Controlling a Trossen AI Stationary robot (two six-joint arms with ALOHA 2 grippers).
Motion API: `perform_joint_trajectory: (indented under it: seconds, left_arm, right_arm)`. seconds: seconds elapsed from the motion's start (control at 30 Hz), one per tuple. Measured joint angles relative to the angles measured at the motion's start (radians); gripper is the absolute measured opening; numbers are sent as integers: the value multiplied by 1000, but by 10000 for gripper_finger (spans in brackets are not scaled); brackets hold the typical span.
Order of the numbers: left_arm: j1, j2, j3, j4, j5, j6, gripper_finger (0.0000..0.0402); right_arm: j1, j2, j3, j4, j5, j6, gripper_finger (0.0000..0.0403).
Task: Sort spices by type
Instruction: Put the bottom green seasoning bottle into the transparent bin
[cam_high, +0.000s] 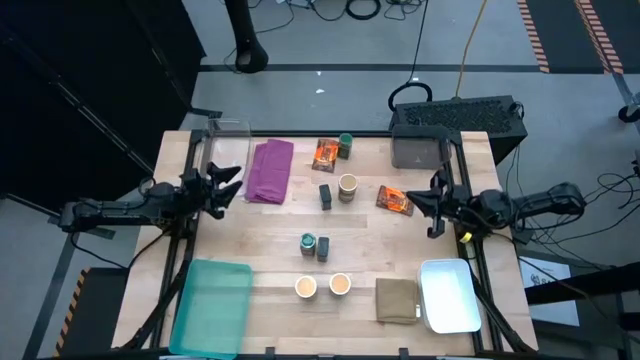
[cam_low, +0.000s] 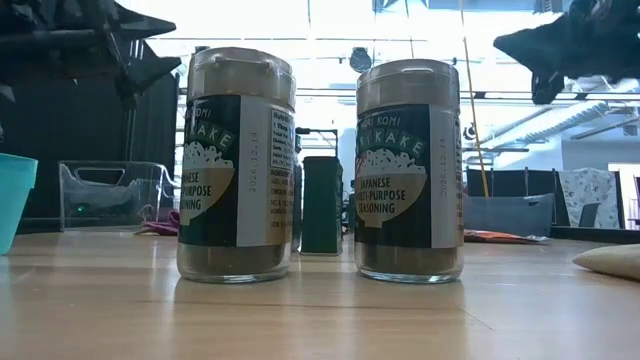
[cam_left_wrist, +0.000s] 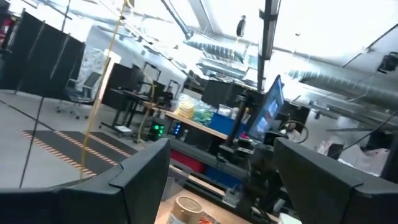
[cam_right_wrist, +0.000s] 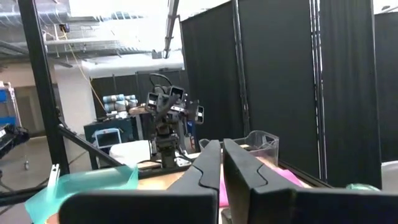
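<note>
The spices are spread over the wooden table. A green-lidded jar and a dark block stand upright side by side at the middle. Another dark block (cam_high: 326, 196) and a tan-topped jar (cam_high: 347, 186) stand beyond them. An orange packet (cam_high: 325, 153) and another jar (cam_high: 345, 145) are at the far edge, and a second packet (cam_high: 394, 200) lies to the right. Two tan-topped jars stand near the front, and fill the low view. My left gripper (cam_high: 233, 186) hovers open at the left edge, and my right gripper (cam_high: 430, 200) is shut at the right edge. Neither holds anything.
A purple cloth (cam_high: 269, 170) lies at the far left beside a clear bin (cam_high: 228, 140). A teal tray (cam_high: 212, 307) sits at the near left. At the near right are a white tray (cam_high: 449, 295) and a folded olive cloth (cam_high: 397, 300). A grey box (cam_high: 420, 150) stands far right.
</note>
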Motion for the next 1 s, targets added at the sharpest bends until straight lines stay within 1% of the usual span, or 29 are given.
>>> perform_joint_trajectory:
  seconds: [0.2,0.33,0.47,0.57,0.8,1.0]
  left_arm:
    - [0,0,0,0,-1,0,290]
    - [0,0,0,0,-3,-71,290]
    - [0,0,0,1,-10,-106,290]
    - [0,0,0,1,-19,-147,290]
    - [0,2,0,5,-20,-178,290]
    - [0,58,0,33,-33,-228,290]
  right_arm:
    - [0,117,134,-38,5,-41,0]
    - [0,197,231,-83,6,-108,0]
    - [0,258,298,-132,6,-144,0]
    - [0,282,312,-185,6,-145,0]
    - [0,296,312,-161,6,-204,0]
    - [0,296,312,-158,7,-233,0]
